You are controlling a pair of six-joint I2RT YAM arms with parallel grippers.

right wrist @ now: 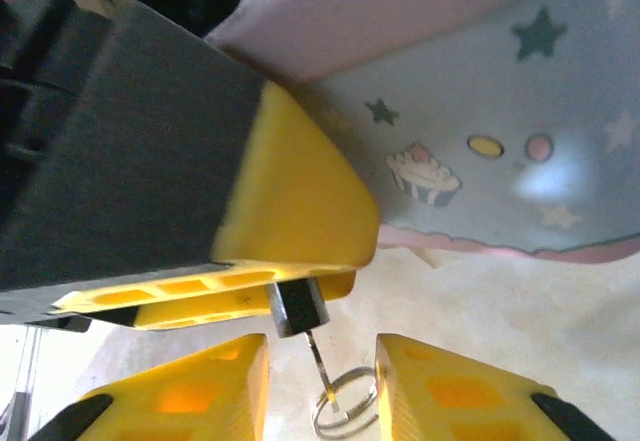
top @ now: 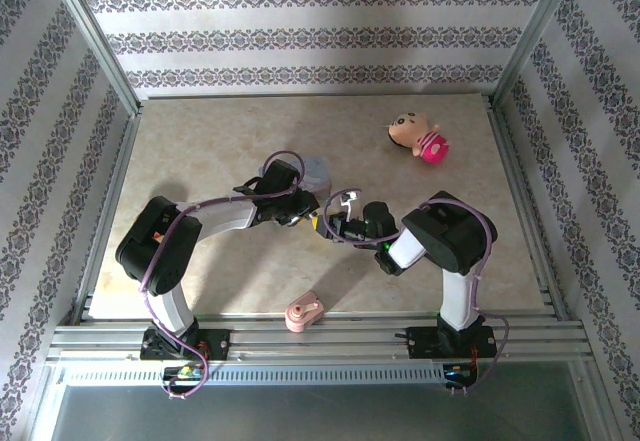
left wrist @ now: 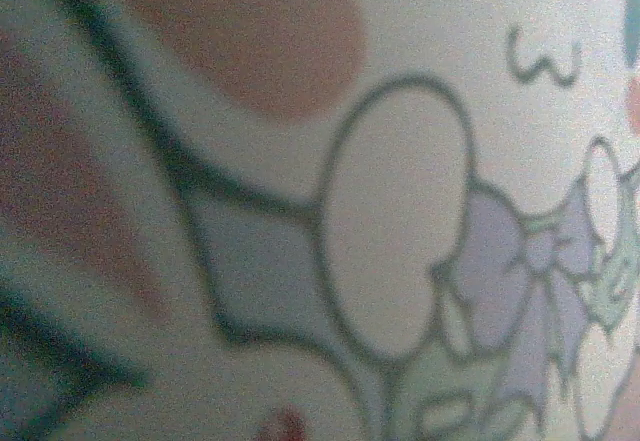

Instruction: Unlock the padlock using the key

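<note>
Padlock [right wrist: 297, 309]: small dark block, seen in the right wrist view clamped at the yellow fingertips of the left gripper [right wrist: 330, 276]; the jaws are closed down on it, with the block protruding at the tips' 6 o'clock edge. Key [right wrist: 317, 356]: thin silvery stem running from the underside of the block toward 6 o'clock; it ends in a split wire ring [right wrist: 345, 406]. Right gripper [right wrist: 322, 361]: jaws parted, one yellow finger at 9 o'clock of the ring and one at 3 o'clock; the ring hangs in the gap, gripped by neither pad. Blue cartoon tin [right wrist: 500, 141]: at 1 o'clock of the padlock, just behind it; printed with stars and a cupcake. In the top view both grippers meet at the centre of the table [top: 220, 151]; doll-head toy [top: 420, 138] at 2 o'clock, well apart; pink toy lump [top: 303, 313] at 6 o'clock, near the front edge.
</note>
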